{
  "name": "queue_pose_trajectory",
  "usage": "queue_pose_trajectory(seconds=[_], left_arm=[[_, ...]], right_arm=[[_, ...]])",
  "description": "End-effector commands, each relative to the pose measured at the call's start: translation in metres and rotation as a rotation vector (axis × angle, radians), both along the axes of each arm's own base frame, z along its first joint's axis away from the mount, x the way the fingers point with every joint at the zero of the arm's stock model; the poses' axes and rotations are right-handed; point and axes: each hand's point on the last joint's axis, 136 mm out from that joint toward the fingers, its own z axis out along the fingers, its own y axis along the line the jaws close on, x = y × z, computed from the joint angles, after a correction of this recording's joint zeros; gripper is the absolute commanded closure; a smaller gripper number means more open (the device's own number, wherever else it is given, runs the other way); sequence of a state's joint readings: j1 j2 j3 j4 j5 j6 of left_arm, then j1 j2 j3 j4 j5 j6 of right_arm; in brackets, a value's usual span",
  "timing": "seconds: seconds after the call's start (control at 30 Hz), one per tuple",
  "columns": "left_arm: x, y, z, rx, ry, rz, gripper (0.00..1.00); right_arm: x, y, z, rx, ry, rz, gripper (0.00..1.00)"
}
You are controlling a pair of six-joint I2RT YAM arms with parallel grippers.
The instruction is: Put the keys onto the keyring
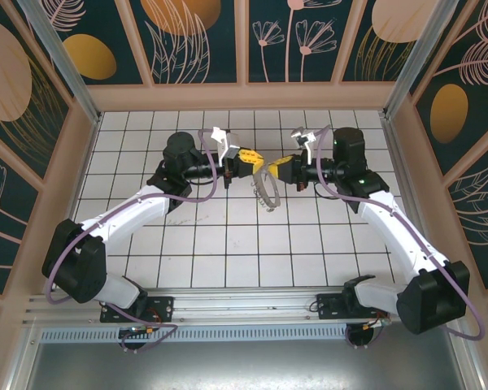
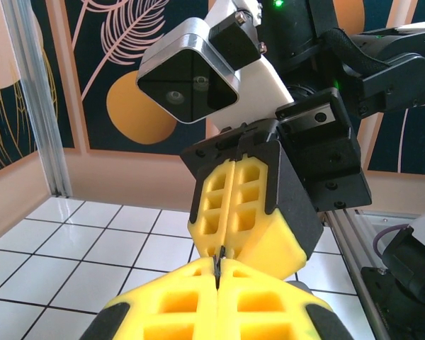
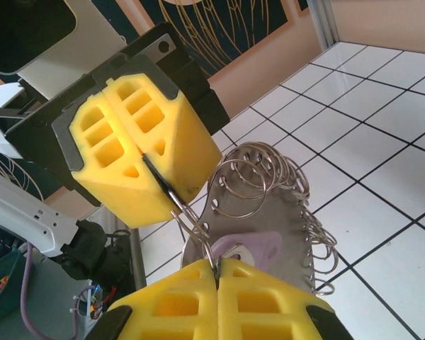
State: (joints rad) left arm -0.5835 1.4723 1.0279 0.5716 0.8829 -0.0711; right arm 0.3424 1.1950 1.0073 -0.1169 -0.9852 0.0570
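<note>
**Both claws closed, nose to nose over the keyring**

From above I see the left claw (image 1: 246, 162) and right claw (image 1: 275, 168) meeting tip to tip above the middle of the worktop (image 1: 228, 244). The keyring (image 1: 266, 193) sits just below the point where they meet. I can't make out the key from up there.

The right wrist camera gives me the detail. The key (image 3: 249, 249) shows its lilac head right above my right claw's tips, lying against the keyring's flat plate, with a crowd of wire rings along the plate's edge. One thin ring (image 3: 193, 225) runs from the seam of the left claw down to the seam of the right. Both claws are shut. The left one is pinching that ring. The pads hide the key's lower part, so I can't tell whether the right one grips it.

The left wrist camera shows a dark sliver at the left claw's seam, right up against the right claw.

The worktop is white tile with dark grout. The walls (image 1: 195, 41) are dark panels with leaf and orange disc prints.
</note>
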Motion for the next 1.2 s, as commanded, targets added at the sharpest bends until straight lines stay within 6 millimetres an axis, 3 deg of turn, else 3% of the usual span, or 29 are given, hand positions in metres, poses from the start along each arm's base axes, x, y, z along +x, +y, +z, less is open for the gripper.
queue_pose_trajectory(seconds=[0.0, 0.17, 0.3, 0.4, 0.77, 1.17], left_arm=[[-0.011, 0.007, 0.037, -0.074, -0.116, -0.022, 1.0], [-0.01, 0.006, 0.035, -0.074, -0.112, -0.022, 1.0], [-0.01, 0.006, 0.035, -0.074, -0.116, -0.019, 1.0], [-0.009, 0.006, 0.036, -0.076, -0.117, -0.017, 1.0], [-0.006, 0.005, 0.038, -0.091, -0.107, -0.007, 1.0], [0.007, 0.002, 0.041, -0.149, 0.0, 0.011, 1.0]], right_arm=[[0.0, 0.003, -0.017, -0.034, 0.041, -0.001, 1.0], [-0.001, 0.003, -0.015, -0.032, 0.032, -0.004, 1.0], [0.008, -0.015, -0.004, -0.008, 0.0, -0.095, 0.7], [0.01, -0.029, 0.01, 0.028, -0.032, -0.137, 0.63], [0.0, -0.035, 0.056, 0.187, -0.194, -0.142, 0.61], [0.012, -0.042, 0.081, 0.374, -0.228, -0.228, 0.55]])
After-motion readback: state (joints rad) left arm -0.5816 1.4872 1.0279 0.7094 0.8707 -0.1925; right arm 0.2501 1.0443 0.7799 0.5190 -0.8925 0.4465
